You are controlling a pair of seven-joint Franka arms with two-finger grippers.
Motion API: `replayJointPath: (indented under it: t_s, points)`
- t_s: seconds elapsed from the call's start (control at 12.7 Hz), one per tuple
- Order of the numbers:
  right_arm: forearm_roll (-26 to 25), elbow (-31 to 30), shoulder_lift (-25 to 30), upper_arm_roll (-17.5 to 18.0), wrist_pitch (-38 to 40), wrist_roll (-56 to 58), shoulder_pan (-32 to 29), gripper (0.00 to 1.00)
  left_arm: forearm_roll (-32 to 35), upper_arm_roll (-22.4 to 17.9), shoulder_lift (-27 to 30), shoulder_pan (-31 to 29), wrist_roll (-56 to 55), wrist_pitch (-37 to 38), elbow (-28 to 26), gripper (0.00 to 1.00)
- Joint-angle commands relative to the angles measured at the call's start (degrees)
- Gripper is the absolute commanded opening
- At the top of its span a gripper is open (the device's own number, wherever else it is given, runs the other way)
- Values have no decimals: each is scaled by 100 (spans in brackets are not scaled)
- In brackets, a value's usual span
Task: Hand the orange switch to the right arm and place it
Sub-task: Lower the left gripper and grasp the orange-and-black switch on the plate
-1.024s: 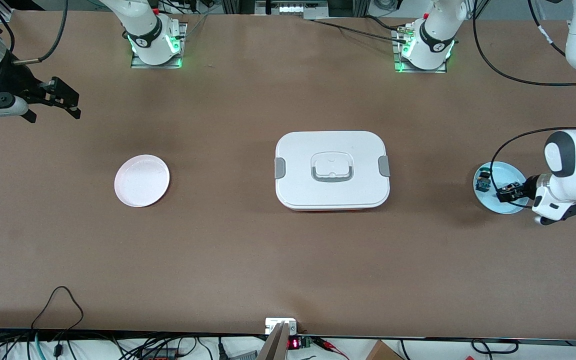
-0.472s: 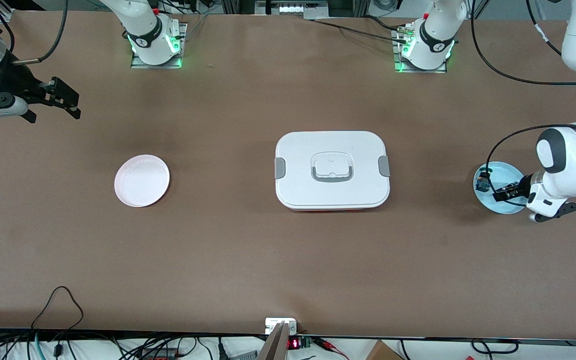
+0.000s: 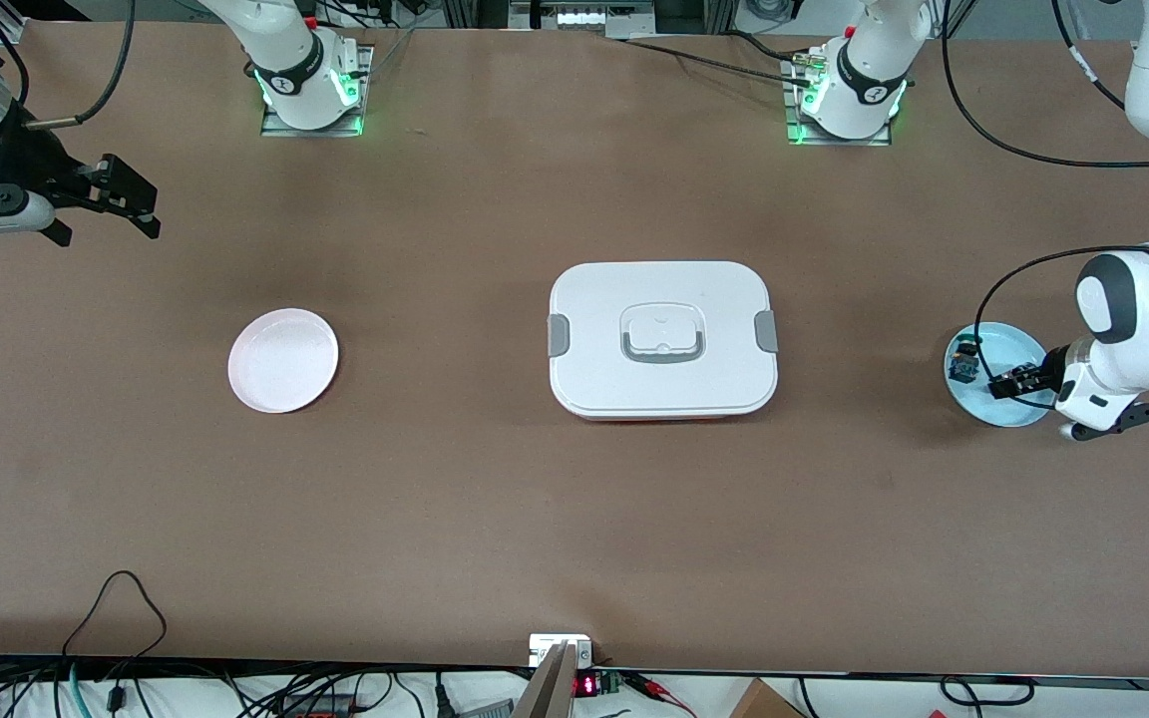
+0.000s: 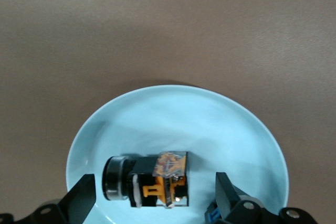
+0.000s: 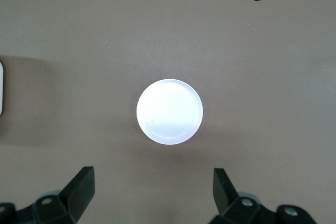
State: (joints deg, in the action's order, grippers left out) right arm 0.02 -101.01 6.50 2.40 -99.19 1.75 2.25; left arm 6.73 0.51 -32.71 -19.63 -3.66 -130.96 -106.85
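Observation:
The orange switch [image 4: 160, 184], a small black block with an orange face and a dark round end, lies on its side on the light blue plate [image 4: 210, 124]. My left gripper [image 4: 155, 195] is open low over that plate [image 3: 1018, 349], one finger on each side of the switch, not touching it. In the front view the switch shows beside the left gripper [image 3: 1015, 383]. My right gripper [image 3: 131, 199] is open and empty, waiting in the air at the right arm's end of the table. The white plate [image 3: 283, 360] lies below it [image 5: 169, 112].
The orange switch lies near the blue plate's rim toward the table's middle. A white lidded box [image 3: 662, 339] stands in the middle of the table. Cables lie along the table's near edge [image 3: 116, 598].
My left arm's wrist has shifted slightly over the blue plate, with the gripper staying open around the switch. The right arm has not moved.

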Motion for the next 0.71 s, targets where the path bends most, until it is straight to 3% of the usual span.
replayJointPath:
  t_s: [0.0, 0.63]
  points:
    - [51, 134, -52, -11, 14, -26, 12, 100, 153, 2, 81, -76, 146, -87, -152, 100]
    - [59, 134, -52, -11, 22, -26, -5, 100, 153, 2, -148, -111, 146, -193, -152, 100]
